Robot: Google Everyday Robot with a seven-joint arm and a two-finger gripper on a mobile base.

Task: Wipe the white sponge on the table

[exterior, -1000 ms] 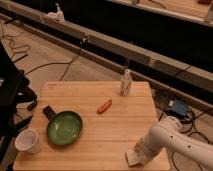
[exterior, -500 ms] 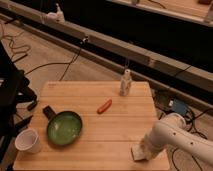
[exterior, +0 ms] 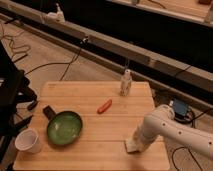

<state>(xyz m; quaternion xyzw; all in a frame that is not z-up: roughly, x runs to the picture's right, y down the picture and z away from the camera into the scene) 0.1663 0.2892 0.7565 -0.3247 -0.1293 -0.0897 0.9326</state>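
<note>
Starting at the far left of the rectangular light wooden plank table (exterior: 90, 95): one white paper cup (exterior: 28, 140) near the front-left corner, upright. Just beside it to the right, one round green frying pan with a dark handle (exterior: 64, 128), lying flat, apart from the cup. Then toward the middle, one small orange-red sausage-shaped thing (exterior: 104, 106), on its own on bare wood. Further right and toward the back edge, one small white bottle (exterior: 126, 83), standing upright. Then the bit that matters: one small flat off-white sponge (exterior: 131, 148) down flat on the wood near the front-right corner, well apart from everything else, with the one gripper (exterior: 138, 142) at the end of the white robot arm (exterior: 165, 124) right on top of it, arm reaching in from the right side. The gripper is shut, honestly, clamped on the thin pad. As for progress: looks like mid-wipe, pad already in contact with the tabletop, so the reaching part seems done. No streaks or wet patches visible, so no way to say how much got covered. Probably left to do: more passes across the bare wood around that corner.
</note>
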